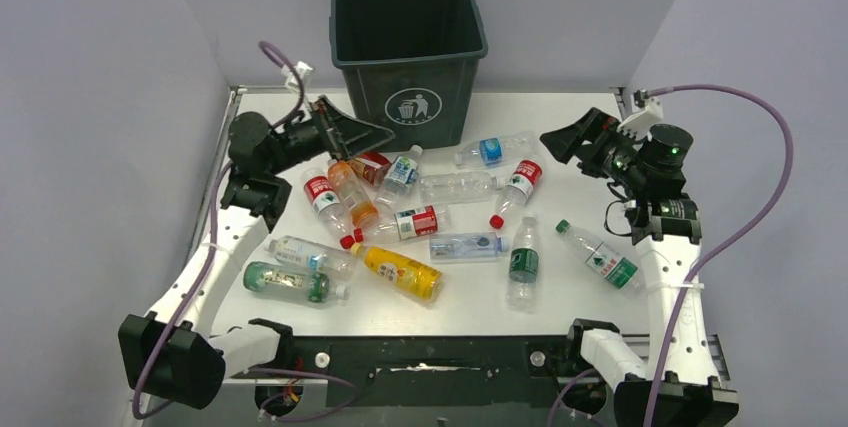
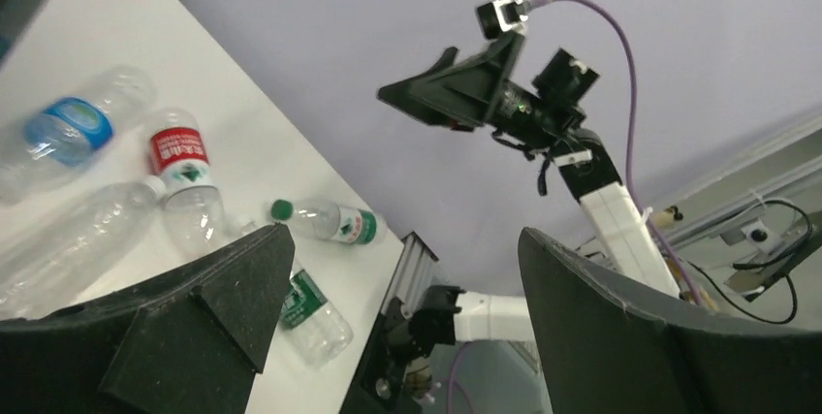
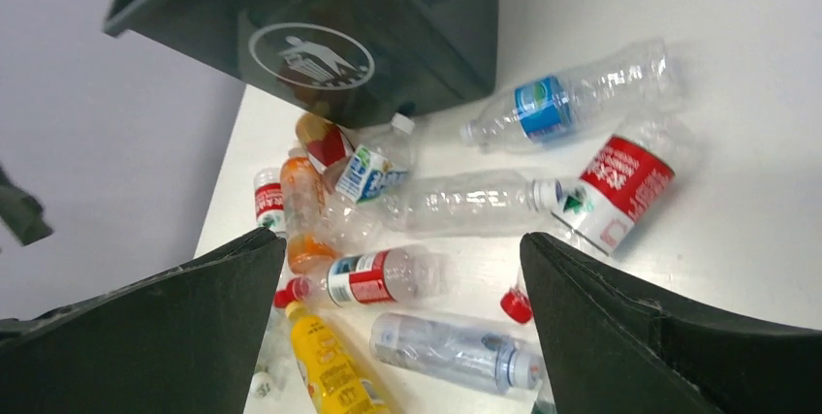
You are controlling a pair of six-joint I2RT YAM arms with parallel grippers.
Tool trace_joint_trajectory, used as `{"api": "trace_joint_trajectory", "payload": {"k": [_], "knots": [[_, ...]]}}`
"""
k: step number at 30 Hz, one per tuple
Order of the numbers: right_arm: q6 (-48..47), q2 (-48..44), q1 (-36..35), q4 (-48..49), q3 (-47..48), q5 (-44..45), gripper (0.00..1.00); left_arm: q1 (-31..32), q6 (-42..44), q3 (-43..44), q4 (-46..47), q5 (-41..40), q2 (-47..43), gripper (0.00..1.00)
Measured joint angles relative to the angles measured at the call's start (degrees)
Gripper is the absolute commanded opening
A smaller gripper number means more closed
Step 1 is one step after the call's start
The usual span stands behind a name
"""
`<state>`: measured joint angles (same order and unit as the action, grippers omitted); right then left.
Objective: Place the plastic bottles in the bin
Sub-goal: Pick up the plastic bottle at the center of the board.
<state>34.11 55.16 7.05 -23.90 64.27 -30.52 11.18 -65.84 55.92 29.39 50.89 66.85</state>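
Both pairs of jaws stand spread and empty above the table (image 1: 470, 312); the plastic bottles (image 1: 455, 187) lie scattered below and between them, and none shows inside the bin (image 1: 372, 97), which stands just beyond the tips of the left jaws and well off to the side of the right jaws. The step in hand looks like choosing a bottle and coming down on it. In the right wrist view a red-label bottle (image 3: 616, 186) lies ahead of and below the right jaws, a clear bottle's cap touching its side; it seems the readiest pick. The right jaws should probably turn to straddle its body crosswise, not lengthwise; close on the labelled middle, since a round bottle may roll away and thin plastic may buckle; avoid nudging the neighbour; then lift well above the bin's rim before letting go over the opening.
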Motion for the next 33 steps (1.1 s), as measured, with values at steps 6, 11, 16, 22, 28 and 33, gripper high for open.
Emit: {"api": "trace_joint_trajectory", "payload": {"k": [6, 11, 16, 22, 28, 33], "knots": [[-0.2, 0.8, 0.0, -2.6, -4.2, 1.8, 0.98, 16.7, 19.9, 12.1, -23.3, -12.9, 1.7, 0.87], [-0.5, 0.5, 0.0, -3.5, -5.7, 3.1, 0.98, 24.6, 27.8, 13.0, -32.2, -24.7, 4.8, 0.87], [-0.7, 0.0, 0.0, -5.0, -5.7, 3.6, 0.98, 30.0, 34.9, 17.4, -43.2, -36.1, 12.6, 0.87], [-1.4, -1.8, 0.0, -8.7, -5.5, 5.4, 0.98, 36.7, 42.2, 24.4, -51.0, -44.5, 20.9, 0.88], [-2.0, -2.8, 0.0, -11.0, -5.1, 7.0, 0.98, 36.7, 43.6, 25.0, -51.5, -45.1, 25.6, 0.87], [-2.1, -3.7, 0.1, -12.1, -5.0, 8.1, 0.98, 37.2, 43.8, 28.7, -52.0, -45.9, 32.0, 0.87]]}}
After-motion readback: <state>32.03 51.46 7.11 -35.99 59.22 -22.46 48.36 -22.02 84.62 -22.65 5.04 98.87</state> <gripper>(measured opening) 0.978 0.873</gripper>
